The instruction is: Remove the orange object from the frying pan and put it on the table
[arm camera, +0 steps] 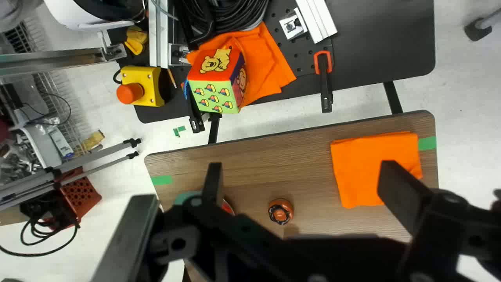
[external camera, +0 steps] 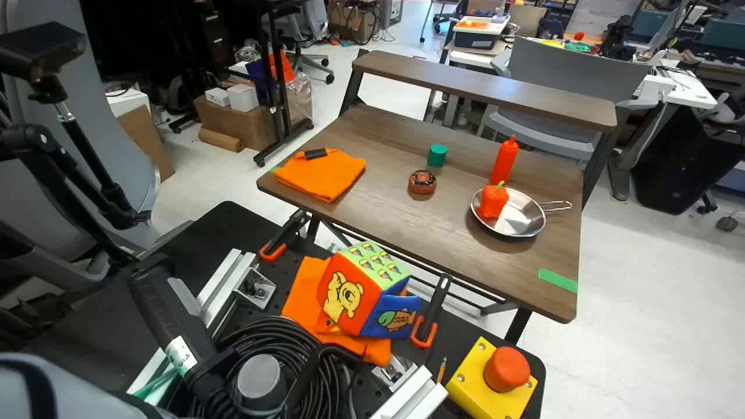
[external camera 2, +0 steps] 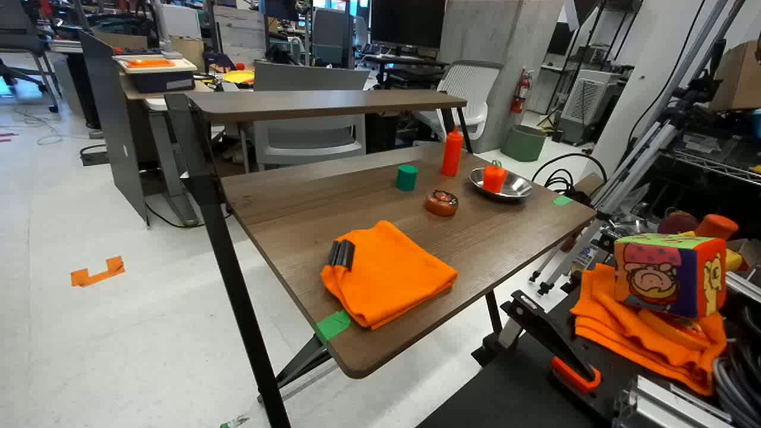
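Observation:
The orange object is a small orange-red pepper shape with a green stem; it also shows in an exterior view. It sits inside the silver frying pan, toward one side of its bowl; the pan also shows in an exterior view. The pan stands on the brown wooden table. My gripper shows only in the wrist view, wide open and empty, high above the table. There its left finger and linkage hide most of the pan; a sliver of rim with red shows.
A red bottle stands beside the pan. A green cylinder and a brown cup stand mid-table. A folded orange cloth lies at one end. The raised shelf spans the back. Green tape marks a corner.

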